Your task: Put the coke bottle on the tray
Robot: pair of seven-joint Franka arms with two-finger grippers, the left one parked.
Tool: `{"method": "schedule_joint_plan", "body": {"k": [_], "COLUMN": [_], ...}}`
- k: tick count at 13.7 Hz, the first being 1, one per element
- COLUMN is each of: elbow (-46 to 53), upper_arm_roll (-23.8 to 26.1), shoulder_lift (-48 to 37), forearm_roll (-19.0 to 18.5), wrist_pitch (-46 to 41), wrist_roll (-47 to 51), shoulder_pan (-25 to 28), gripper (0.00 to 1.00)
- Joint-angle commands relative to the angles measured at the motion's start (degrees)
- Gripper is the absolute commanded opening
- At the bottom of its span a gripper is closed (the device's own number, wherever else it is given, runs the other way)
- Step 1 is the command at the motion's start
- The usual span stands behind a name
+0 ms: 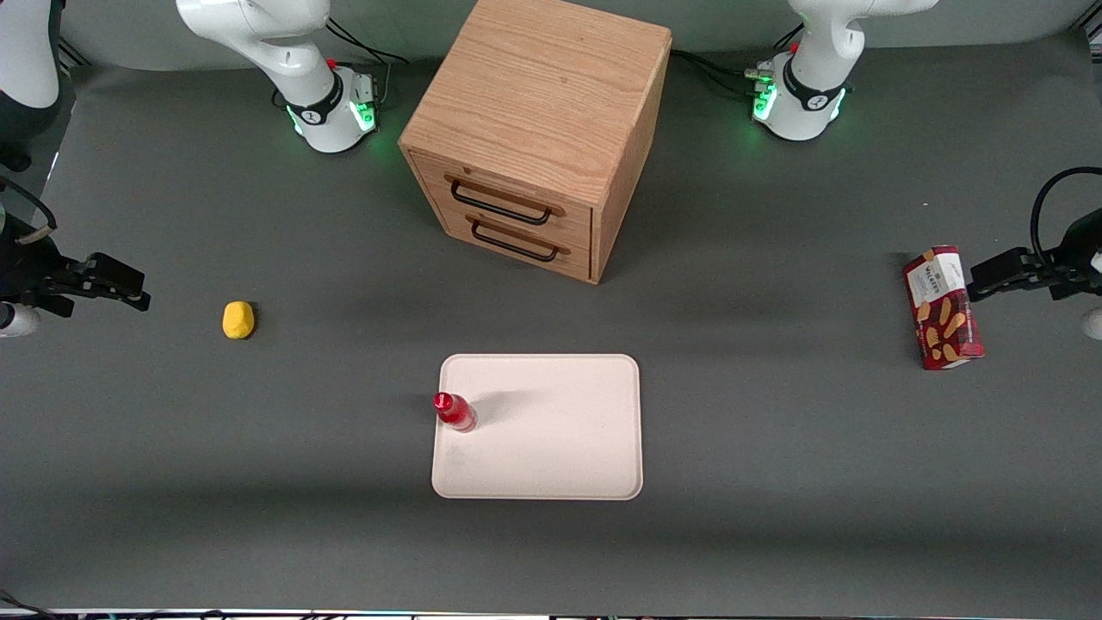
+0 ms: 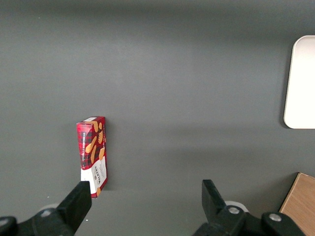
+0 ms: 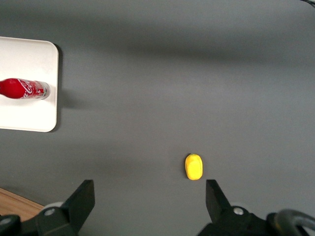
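Observation:
The small red coke bottle (image 1: 454, 411) stands upright on the cream tray (image 1: 551, 448), close to the tray's edge toward the working arm's end. In the right wrist view the bottle (image 3: 23, 89) and the tray (image 3: 29, 59) show too. My right gripper (image 1: 120, 288) is open and empty, high above the mat at the working arm's end of the table, well away from the tray. In its own view the gripper (image 3: 149, 196) has wide-spread jaws with nothing between them.
A yellow lump (image 1: 238, 319) lies on the grey mat between my gripper and the tray; it also shows in the right wrist view (image 3: 194, 166). A wooden two-drawer cabinet (image 1: 538, 129) stands farther from the camera than the tray. A red biscuit box (image 1: 944, 307) lies toward the parked arm's end.

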Motion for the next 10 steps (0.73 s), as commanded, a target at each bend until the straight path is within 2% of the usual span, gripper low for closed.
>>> {"method": "schedule_joint_plan", "body": {"k": [1, 10], "elbow": [-1.94, -1.85], "upper_arm_roll": [-0.59, -0.59], "shoulder_lift": [-1.9, -1.9], "forearm_roll": [0.97, 0.97], "wrist_pitch": [0.01, -3.24], "wrist_roll": [-0.98, -0.89], "shoulder_pan": [0.32, 0.32], "gripper": [1.0, 1.0]}}
